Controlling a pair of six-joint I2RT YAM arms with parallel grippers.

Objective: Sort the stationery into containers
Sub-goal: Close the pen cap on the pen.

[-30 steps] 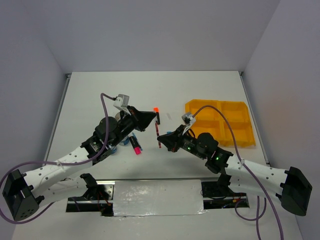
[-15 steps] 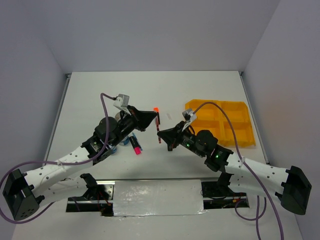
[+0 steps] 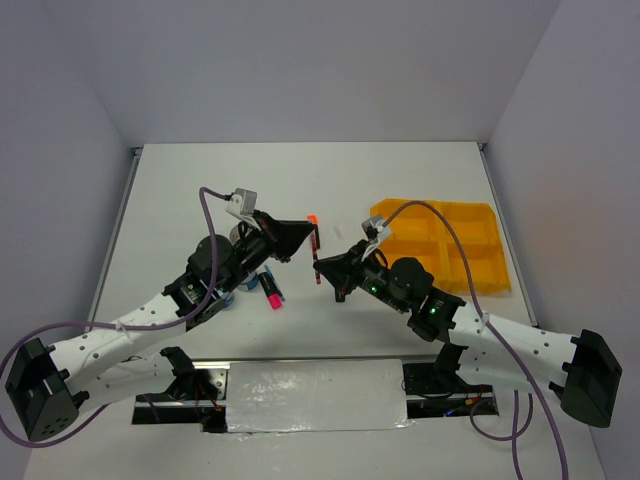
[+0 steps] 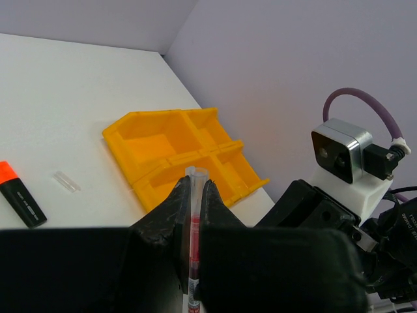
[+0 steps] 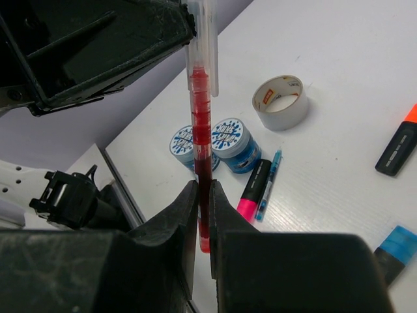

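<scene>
Both claws are clenched on one thing. My left gripper (image 4: 194, 195) pinches the red pen (image 5: 201, 111) near its clear end, and my right gripper (image 5: 203, 199) is clamped on the same pen's red lower end. The pen stands about upright, lifted off the white table (image 3: 400, 180), between the two arms near the table's middle. Pale lilac walls box the table in on three sides.

Seen from above, the yellow-orange tray (image 3: 470, 250) lies flat on the table at 3 o'clock from the pen, split into four compartments. Toward 8 o'clock lie the pink highlighter (image 5: 253, 190), a thin blue pen (image 5: 268, 184), two blue-white tubs (image 5: 231, 140) side by side, and the tape ring (image 5: 281, 101), all on the table outside the tray. The orange highlighter (image 4: 19, 195) lies at 12 o'clock, just beyond the pen.
</scene>
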